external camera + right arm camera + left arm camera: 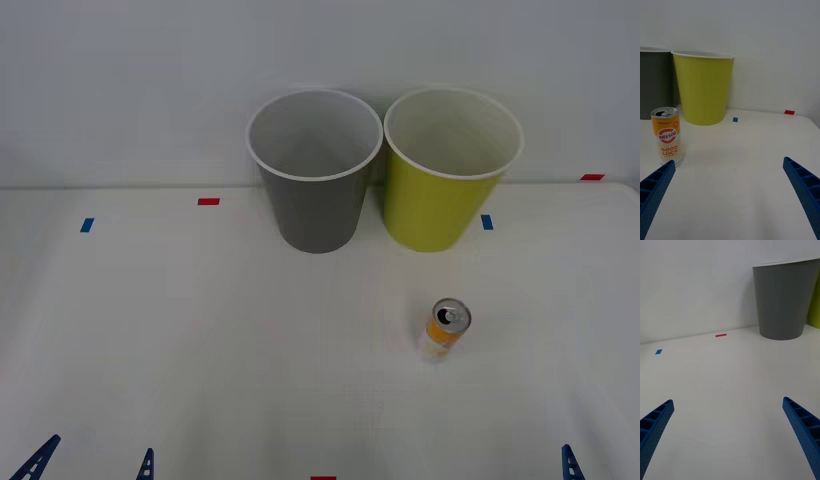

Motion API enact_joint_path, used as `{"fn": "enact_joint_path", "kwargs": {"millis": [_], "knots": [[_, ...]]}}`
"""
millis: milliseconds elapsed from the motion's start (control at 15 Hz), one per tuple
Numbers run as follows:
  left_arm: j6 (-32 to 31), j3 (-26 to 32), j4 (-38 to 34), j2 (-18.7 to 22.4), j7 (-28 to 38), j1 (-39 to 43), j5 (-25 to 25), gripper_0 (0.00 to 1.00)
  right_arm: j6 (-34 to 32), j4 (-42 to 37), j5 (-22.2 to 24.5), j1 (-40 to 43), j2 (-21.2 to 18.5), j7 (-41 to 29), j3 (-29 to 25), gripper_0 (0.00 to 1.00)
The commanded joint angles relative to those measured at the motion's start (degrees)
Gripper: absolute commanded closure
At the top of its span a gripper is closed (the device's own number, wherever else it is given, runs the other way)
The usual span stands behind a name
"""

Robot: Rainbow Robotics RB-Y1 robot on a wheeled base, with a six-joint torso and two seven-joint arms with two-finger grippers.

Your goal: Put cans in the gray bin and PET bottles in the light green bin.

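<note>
The can (446,330) stands upright at 6 o'clock from the light green bin (440,215), with the gray bin (315,210) beside it. My right gripper (730,195) waits near, fingers apart for approach; my left gripper (728,435) idles, fingers spread.

Count on the worktop (200,350): one can, two bins, five tape marks.

One can (446,329); one gray bin (316,170) and one light green bin (450,170); three red tape marks (208,201) and two blue tape marks (87,225).
</note>
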Motion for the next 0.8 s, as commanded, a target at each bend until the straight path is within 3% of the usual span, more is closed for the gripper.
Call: {"fn": "enact_joint_path", "kwargs": {"millis": [67, 800], "knots": [[0.0, 0.0, 0.0, 0.0, 0.0, 0.0, 0.0, 0.00, 0.0, 0.0, 0.0, 0.0, 0.0, 0.0, 0.0, 0.00], [0.0, 0.0, 0.0, 0.0, 0.0, 0.0, 0.0, 0.00, 0.0, 0.0, 0.0, 0.0, 0.0, 0.0, 0.0, 0.00]]}}
